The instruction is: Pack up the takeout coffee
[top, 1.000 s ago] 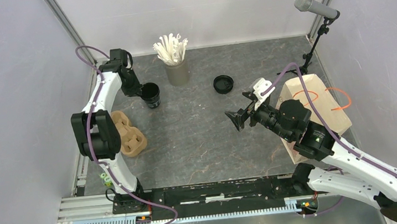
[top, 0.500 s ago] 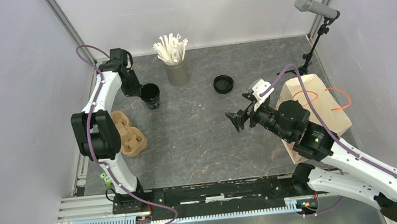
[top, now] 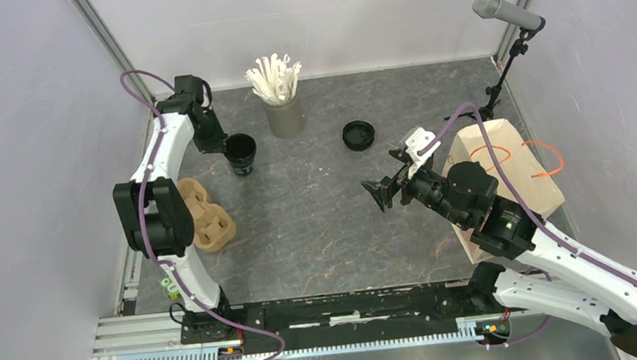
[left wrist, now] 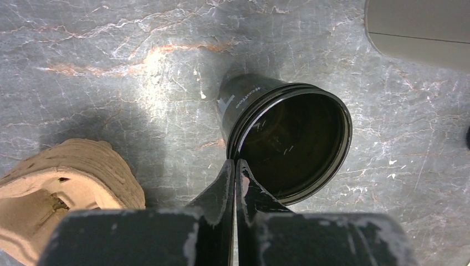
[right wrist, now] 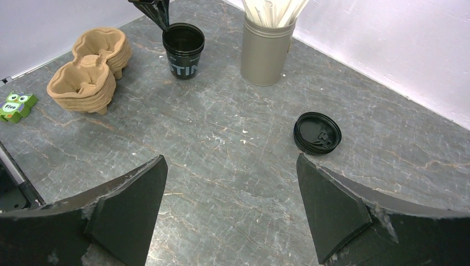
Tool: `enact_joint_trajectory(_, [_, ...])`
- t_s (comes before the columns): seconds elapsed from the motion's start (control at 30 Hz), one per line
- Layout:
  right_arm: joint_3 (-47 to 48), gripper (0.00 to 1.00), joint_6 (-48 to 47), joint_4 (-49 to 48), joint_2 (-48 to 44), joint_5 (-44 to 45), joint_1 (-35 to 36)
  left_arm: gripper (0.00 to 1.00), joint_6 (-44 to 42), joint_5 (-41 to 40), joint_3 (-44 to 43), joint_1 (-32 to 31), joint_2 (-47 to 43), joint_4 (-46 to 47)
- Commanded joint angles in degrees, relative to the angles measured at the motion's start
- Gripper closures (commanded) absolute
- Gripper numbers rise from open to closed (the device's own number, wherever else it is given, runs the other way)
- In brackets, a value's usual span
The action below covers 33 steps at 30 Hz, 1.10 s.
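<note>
An open black cup (top: 241, 152) stands at the back left of the table, lidless and empty (left wrist: 288, 144). My left gripper (left wrist: 235, 163) is shut on its near rim, one finger inside the wall and one outside. The right wrist view shows the same pinch on the cup (right wrist: 183, 50) by the left gripper (right wrist: 162, 22). A small stack of round black lids (top: 358, 134) lies alone on the table, right of centre (right wrist: 317, 133). My right gripper (right wrist: 230, 158) hangs open above the middle of the table (top: 379, 193), holding nothing.
A stack of brown pulp carriers (top: 205, 214) sits left of the cup (right wrist: 88, 72). A grey cup of white straws (top: 284, 112) stands behind. A paper bag (top: 510, 169) and a microphone stand (top: 507, 10) are at the right.
My left gripper has closed fully on the cup's rim, and the cup has shifted a little to the left. The right arm has hardly moved.
</note>
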State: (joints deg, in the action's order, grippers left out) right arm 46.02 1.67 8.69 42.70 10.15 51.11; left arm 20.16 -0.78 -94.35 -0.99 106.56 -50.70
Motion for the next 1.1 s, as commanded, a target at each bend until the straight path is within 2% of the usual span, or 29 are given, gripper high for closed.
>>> enact_joint_trajectory(0.0, [-0.4, 0.06, 0.5, -1.9, -0.2, 0.2, 0.2, 0.98, 0.1, 3.3, -2.5, 0.1, -0.8, 0.2])
enact_joint_trajectory(0.3, [-0.3, 0.06, 0.7, -1.9, -0.2, 0.1, 0.1, 0.98, 0.9, 7.3, -2.6, 0.9, -1.0, 0.7])
enact_joint_trajectory(0.53, [-0.1, 0.06, 1.1, -2.0, 0.2, -0.3, 0.1, 0.98, 0.9, 10.1, -2.2, 4.1, -1.6, 1.1])
enact_joint_trajectory(1.07, [-0.3, 0.05, 1.1, -2.2, 1.2, -0.4, 0.2, 0.98, 1.7, 13.1, -3.2, 4.8, -4.2, 1.1])
